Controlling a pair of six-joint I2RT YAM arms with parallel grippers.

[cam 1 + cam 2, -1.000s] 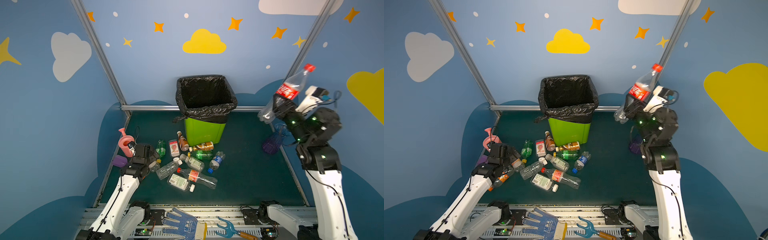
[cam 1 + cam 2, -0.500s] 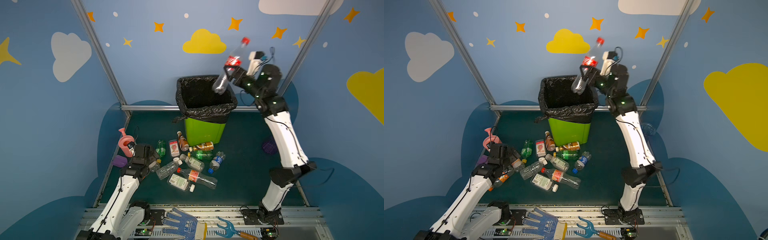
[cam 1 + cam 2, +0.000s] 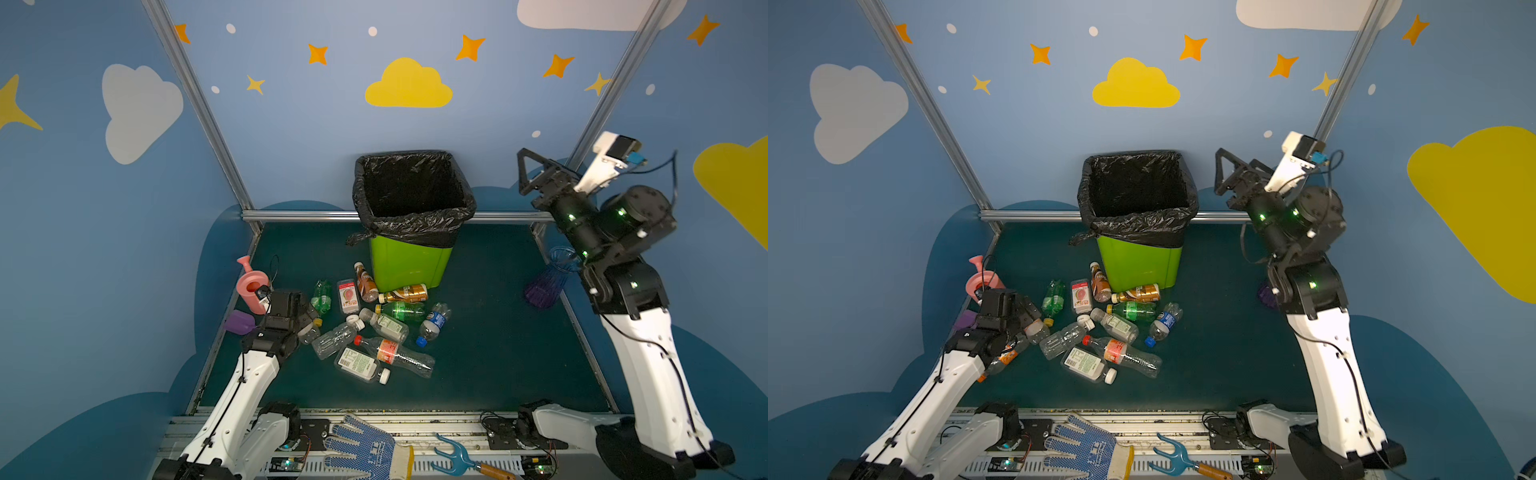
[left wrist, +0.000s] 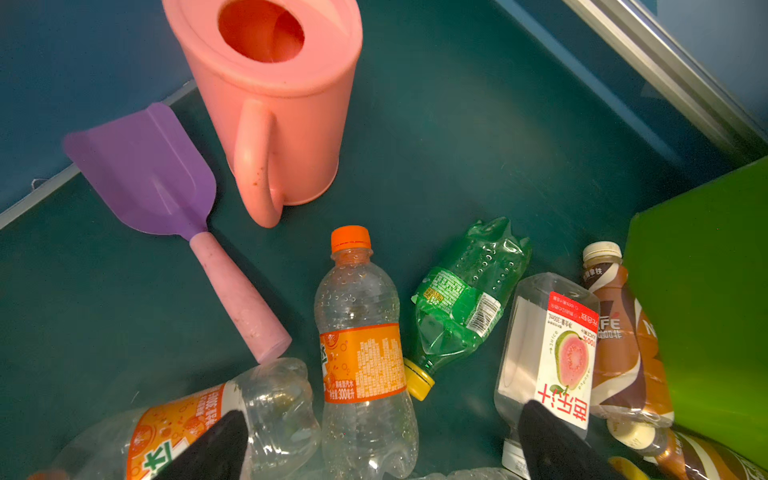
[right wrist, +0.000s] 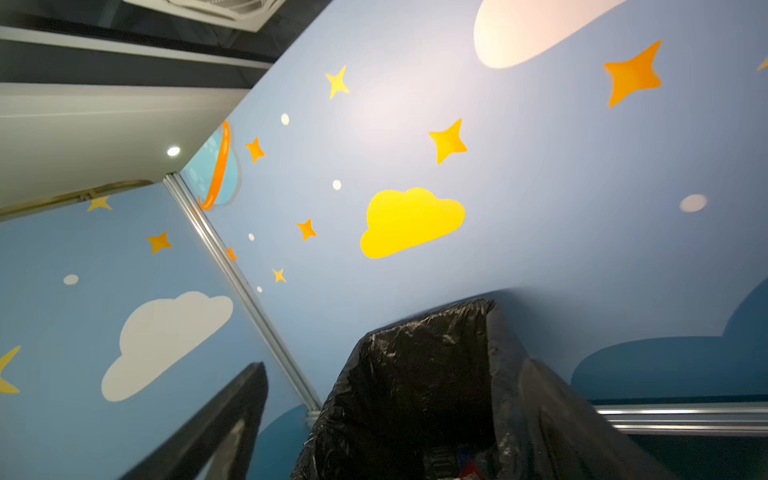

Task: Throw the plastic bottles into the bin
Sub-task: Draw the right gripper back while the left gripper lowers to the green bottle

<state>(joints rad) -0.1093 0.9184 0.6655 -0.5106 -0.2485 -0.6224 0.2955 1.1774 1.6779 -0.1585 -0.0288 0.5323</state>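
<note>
Much is left: a dozen-odd bottles (image 3: 386,327) lie on the floor (image 3: 490,332) before the bin (image 3: 409,266), the right gripper (image 3: 522,172) hangs spread and empty beside it, and the left gripper (image 4: 382,415) hovers spread over them.

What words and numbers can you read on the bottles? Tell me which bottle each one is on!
"300": on the orange-label bottle, among Chinese print.
"100%": on the guava-picture bottle, beside big red Chinese characters.
"FE": on the brown bottle; the rest is out of sight.
Too small to read: the print on the green bottle, and, in a top view, the labels in the bottle pile and the mark on the glove.
</note>
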